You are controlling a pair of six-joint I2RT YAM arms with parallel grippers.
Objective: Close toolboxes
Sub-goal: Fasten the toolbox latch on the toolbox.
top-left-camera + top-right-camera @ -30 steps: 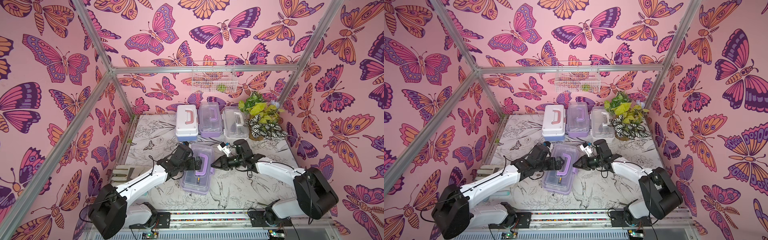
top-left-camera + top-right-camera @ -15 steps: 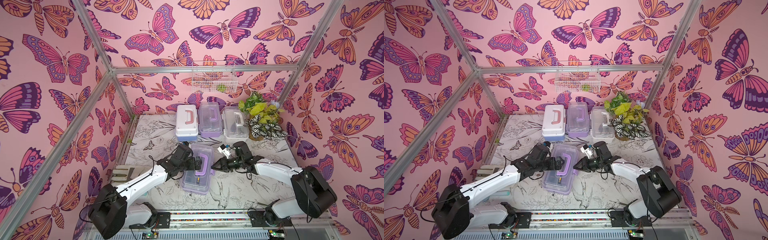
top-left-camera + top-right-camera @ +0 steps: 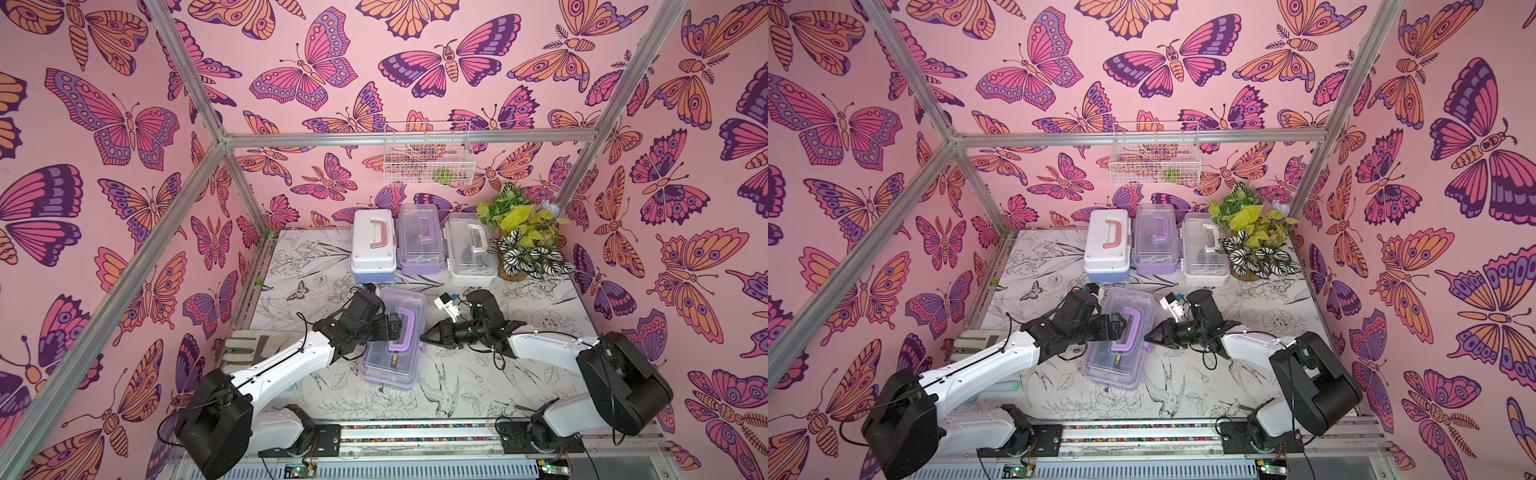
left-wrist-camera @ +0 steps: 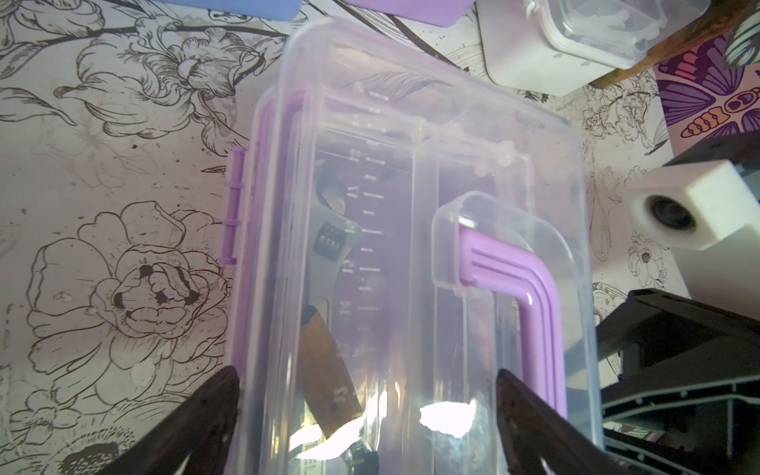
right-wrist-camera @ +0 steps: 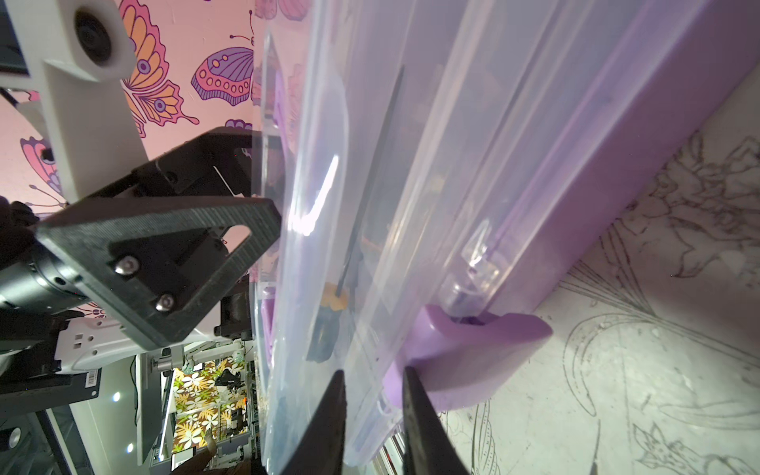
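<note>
Your left claw (image 3: 395, 326) stands open over the front lilac toolbox (image 3: 390, 365). Your right claw (image 3: 424, 337) sits narrowed at its 3 o'clock latch (image 5: 464, 349), grip unclear. I judge the lid (image 4: 390, 164) light and slick: press its rim there.

Three toolboxes (image 3: 419, 239) and plant (image 3: 525, 237) block the rear, lilac toolbox in front

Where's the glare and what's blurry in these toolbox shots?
Left wrist view: white glare patches on the clear lid of the front lilac toolbox by the left gripper, whose fingers look soft. Right wrist view: a glare streak on that lid; the right gripper shows dark, blurred tips. Both top views: evenly lit, sharp.
</note>
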